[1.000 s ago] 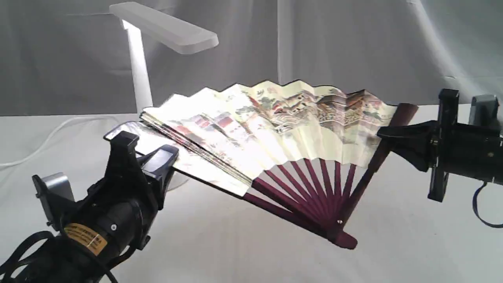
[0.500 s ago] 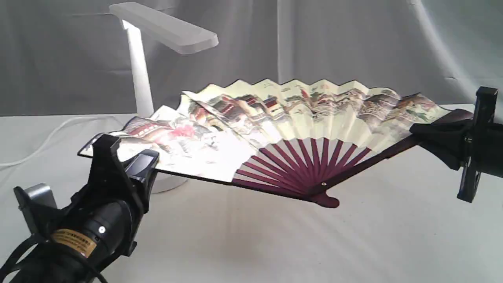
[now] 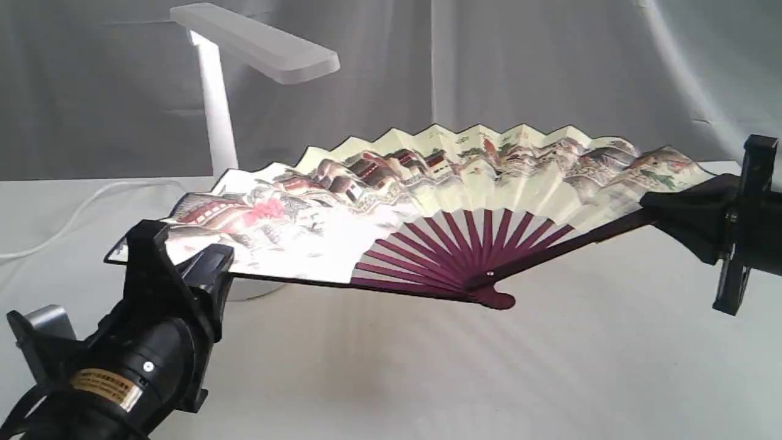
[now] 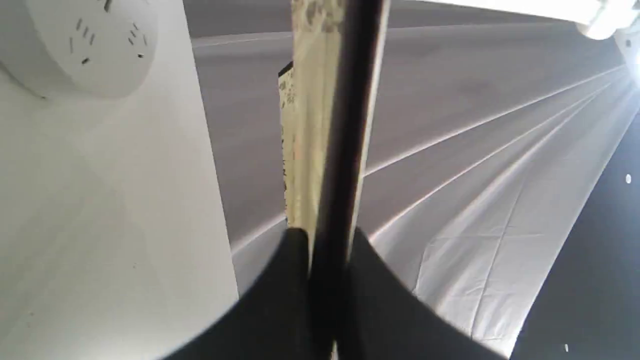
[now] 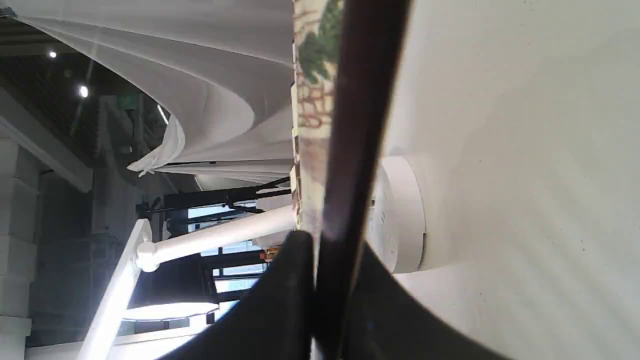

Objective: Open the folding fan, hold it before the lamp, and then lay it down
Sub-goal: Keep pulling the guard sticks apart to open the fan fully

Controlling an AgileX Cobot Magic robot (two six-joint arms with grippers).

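Observation:
The folding fan (image 3: pixel 464 183) is spread wide above the table, its cream painted leaf facing up and its maroon ribs meeting at a pivot (image 3: pixel 489 275). My left gripper (image 3: pixel 177 263) is shut on the fan's left outer rib (image 4: pixel 345 150). On the other end, my right gripper (image 3: pixel 657 211) is shut on the right outer rib (image 5: pixel 360 125). Behind the fan's left half stands the white lamp (image 3: pixel 214 104), lit, with its bar head (image 3: pixel 256 40) above. The lamp's round base (image 4: pixel 85 45) (image 5: pixel 400 215) shows in both wrist views.
A white cloth covers the table (image 3: pixel 427 379) and a grey curtain (image 3: pixel 550 73) hangs behind. The lamp's white cord (image 3: pixel 67 214) trails left over the cloth. Open cloth lies under and in front of the fan.
The fan has spread from half open to nearly flat. My left gripper moved left and down, my right gripper right, and the pivot rose off toward the middle.

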